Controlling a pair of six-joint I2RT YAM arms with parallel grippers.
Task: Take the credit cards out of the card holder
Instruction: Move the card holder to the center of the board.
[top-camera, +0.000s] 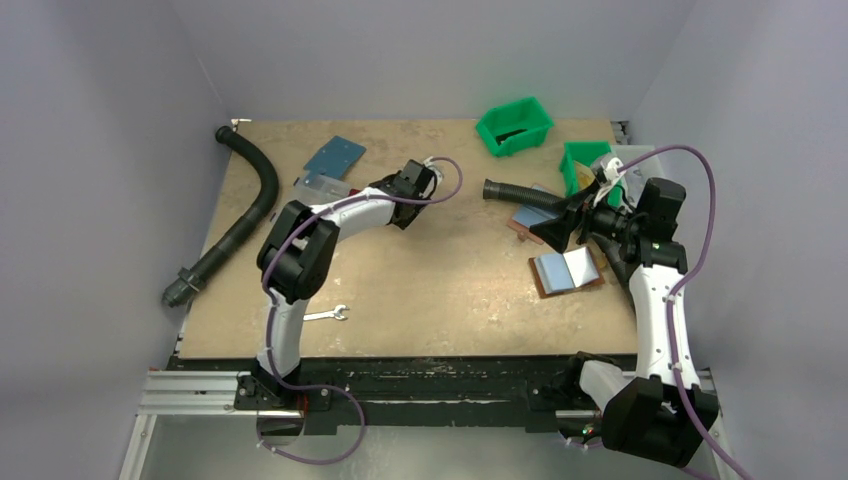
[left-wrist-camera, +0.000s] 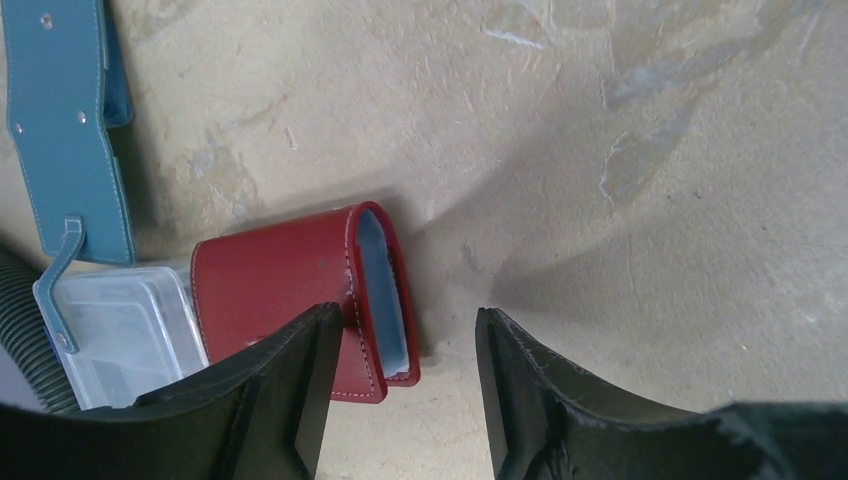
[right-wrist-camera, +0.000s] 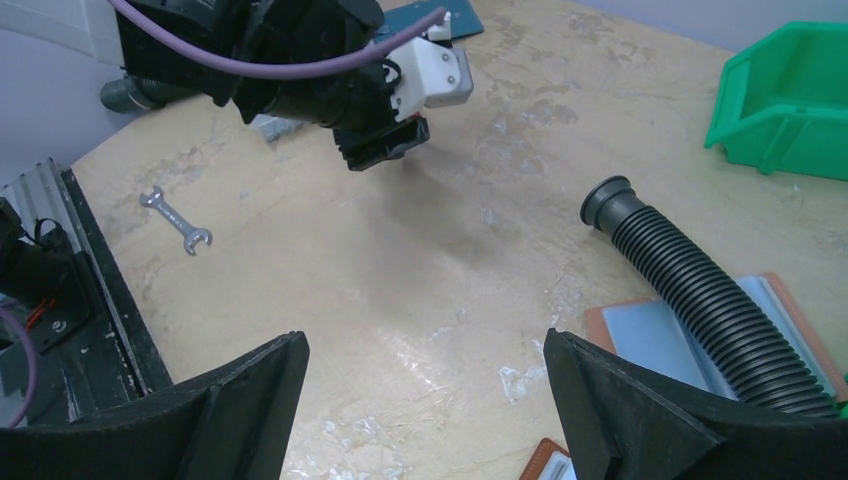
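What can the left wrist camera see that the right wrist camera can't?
Only the left wrist view shows the folded dark red leather card holder with its pale blue lining. Only the right wrist view shows the small silver metal wrench, the green plastic bin and the right claw. Both show the tan wooden table and the left claw, open.

Card holder (left-wrist-camera: 270, 285) beside plastic box (left-wrist-camera: 120, 330)

The table (top-camera: 430, 290) is viewed from high over its near edge, the card holder (left-wrist-camera: 270, 285) is caught close from the left wrist, and the wrench (top-camera: 327, 314) is shared with the right wrist's slanting view.
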